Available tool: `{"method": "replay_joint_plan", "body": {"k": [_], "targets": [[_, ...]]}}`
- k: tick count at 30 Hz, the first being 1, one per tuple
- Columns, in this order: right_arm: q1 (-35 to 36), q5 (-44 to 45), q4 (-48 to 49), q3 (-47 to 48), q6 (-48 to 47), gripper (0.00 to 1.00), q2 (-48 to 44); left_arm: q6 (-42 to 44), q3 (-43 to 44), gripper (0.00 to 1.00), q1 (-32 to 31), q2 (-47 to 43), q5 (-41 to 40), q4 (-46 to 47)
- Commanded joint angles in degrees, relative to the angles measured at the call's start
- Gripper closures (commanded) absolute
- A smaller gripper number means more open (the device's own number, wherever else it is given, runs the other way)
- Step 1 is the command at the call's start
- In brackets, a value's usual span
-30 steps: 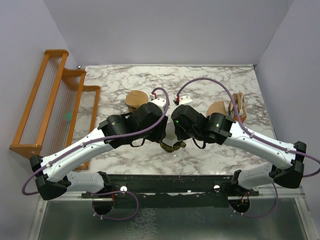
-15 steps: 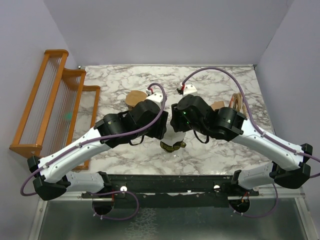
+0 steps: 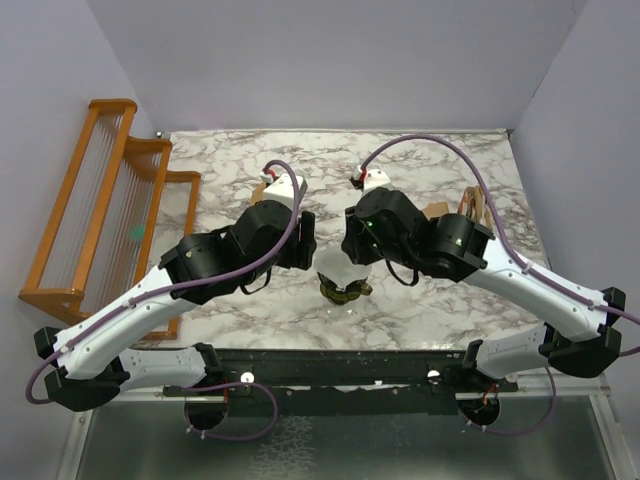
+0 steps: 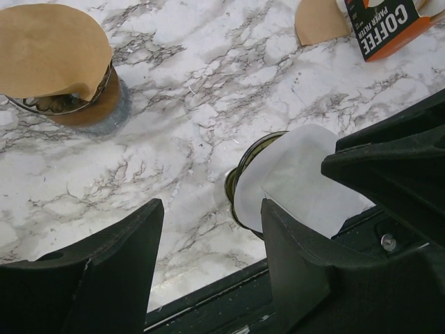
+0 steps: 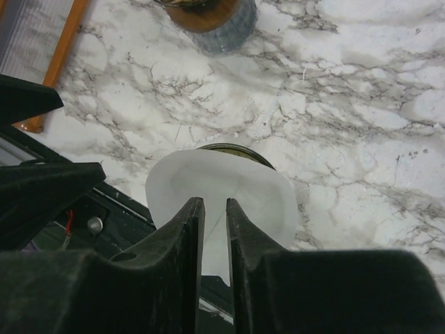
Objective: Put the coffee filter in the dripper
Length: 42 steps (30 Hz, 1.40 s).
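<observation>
The coffee filter [image 5: 229,188], a white paper cone, rests tilted in the top of the dripper [image 5: 233,147]. Only the dripper's dark olive rim shows beneath it. My right gripper [image 5: 212,202] is closing above the filter, its fingers almost together. In the top view the filter [image 3: 338,268] sits over the dripper [image 3: 346,292] near the table's front edge, with the right gripper [image 3: 354,252] at its back. My left gripper [image 4: 211,209] stands open with nothing between its fingers, to the left of the filter [image 4: 299,177] and apart from it.
A brown disc on a grey stand [image 4: 104,111] carries a tan paper [image 4: 49,45] behind the left gripper. An orange coffee filter box [image 4: 389,24] and another tan paper [image 4: 320,19] lie at the back right. A wooden rack [image 3: 110,200] stands at the left edge.
My left gripper has opened and drawn back to the left, away from the filter. The right gripper has narrowed above the filter, which rests in the dripper.
</observation>
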Motion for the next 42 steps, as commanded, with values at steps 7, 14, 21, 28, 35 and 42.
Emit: {"method": "replay_joint_plan", "body": {"k": [7,14,21,28,35,42], "targets": [[-0.2,-2.1,1.2,-5.6,1.1,0.96,2.3,-0.4,-1.8,0.4,0.2,-2.3,-3.3,-0.4],[-0.2,-2.3,2.5,-7.6,1.4,0.99,4.4,-0.1,-2.8,0.4,0.2,-2.7,-3.1,-0.1],[-0.2,-3.6,3.5,-8.2,1.3,0.99,7.1,0.4,-3.3,0.39,0.2,-3.1,-3.2,0.0],[-0.2,-3.8,3.7,-9.1,1.4,0.99,9.3,0.7,-3.9,0.39,0.2,-3.7,-3.4,0.0],[-0.2,-4.0,4.9,-11.5,2.0,0.99,10.6,0.8,-4.3,0.39,0.2,-3.8,-3.6,0.0],[-0.2,-4.0,6.4,-13.2,2.3,1.0,11.2,1.1,-4.5,0.39,0.2,-3.7,-3.8,0.0]]}}
